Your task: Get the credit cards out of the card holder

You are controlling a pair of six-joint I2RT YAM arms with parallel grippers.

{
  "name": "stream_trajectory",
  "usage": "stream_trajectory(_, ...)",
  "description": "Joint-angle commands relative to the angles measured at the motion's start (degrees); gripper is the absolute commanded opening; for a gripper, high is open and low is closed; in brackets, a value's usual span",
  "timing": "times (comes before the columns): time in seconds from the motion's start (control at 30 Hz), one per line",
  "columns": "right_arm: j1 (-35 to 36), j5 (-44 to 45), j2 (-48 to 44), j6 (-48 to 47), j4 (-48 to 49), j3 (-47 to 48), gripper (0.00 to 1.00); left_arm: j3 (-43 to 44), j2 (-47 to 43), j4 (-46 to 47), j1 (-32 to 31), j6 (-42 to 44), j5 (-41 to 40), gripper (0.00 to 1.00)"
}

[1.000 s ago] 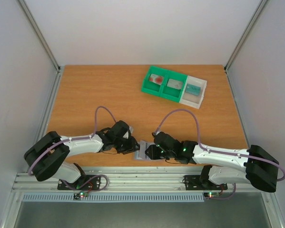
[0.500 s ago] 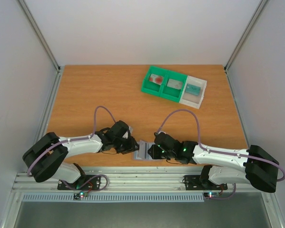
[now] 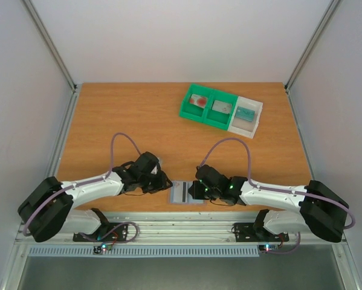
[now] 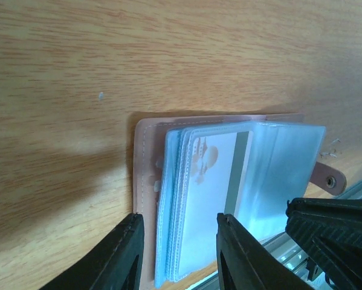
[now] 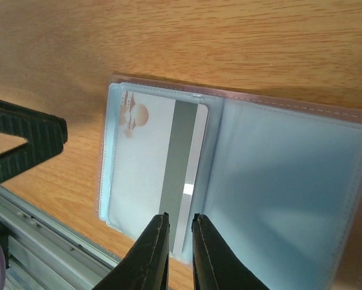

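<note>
The card holder (image 3: pixel 182 193) lies open and flat near the table's front edge, with light blue clear sleeves on a pinkish cover (image 4: pixel 145 181). A whitish credit card (image 5: pixel 144 157) with a reddish blotch and a grey stripe sits in its left sleeve, also seen in the left wrist view (image 4: pixel 214 181). My left gripper (image 4: pixel 181 254) is open, its fingers straddling the left stack of sleeves, holding nothing. My right gripper (image 5: pixel 176 248) is almost shut, tips on the card's striped edge beside the centre crease. Its narrow gap shows card edge, clear sleeve and table.
A green and white tray (image 3: pixel 212 121) stands at the back right, holding a red-blotched card (image 3: pixel 199 101), a greyish card (image 3: pixel 221 107) and a teal one (image 3: pixel 246 113). The table's front edge and a metal rail (image 3: pixel 181 226) lie just in front of the holder.
My left gripper has moved slightly to the left, still over the holder. The holder now lies flatter and more open. My right gripper has stayed about in place over it.
</note>
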Motion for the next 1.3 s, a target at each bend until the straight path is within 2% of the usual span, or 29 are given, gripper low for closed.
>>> stream_trajectory(0.0, -1.5, -3.5, 2.3, 0.2, 6.0, -1.0, 0.14, -0.5, 3.2, 5.6, 0.1, 1.9, 3.5, 0.35)
stream_trajectory(0.17, -2.9, -5.7, 5.2, 0.6, 9.7, -2.1, 0.14, -0.9, 7.0, 10.2, 0.1, 2.1, 6.7, 0.28)
stream_trajectory(0.37, -5.7, -10.2, 9.8, 2.2, 17.9, -4.8, 0.14, -0.3, 11.7, 9.0, 0.1, 3.8, 6.4, 0.18)
stream_trajectory(0.57, -6.8, -13.3, 12.3, 3.3, 24.0, -7.1, 0.14, -0.6, 13.4, 8.6, 0.1, 3.5, 5.8, 0.12)
stream_trajectory(0.67, -7.2, -13.9, 12.6, 3.7, 26.0, -7.9, 0.10, -0.6, 13.6, 8.0, 0.1, 3.6, 5.4, 0.11)
stream_trajectory(0.8, -7.7, -14.2, 12.0, 4.0, 27.6, -9.3, 0.01, -0.4, 13.6, 6.6, 0.1, 3.9, 4.4, 0.10)
stream_trajectory(1.27, -10.4, -14.7, 8.2, 4.9, 29.8, -14.3, 0.01, -0.2, 13.6, 4.0, 0.1, 4.5, 2.6, 0.12)
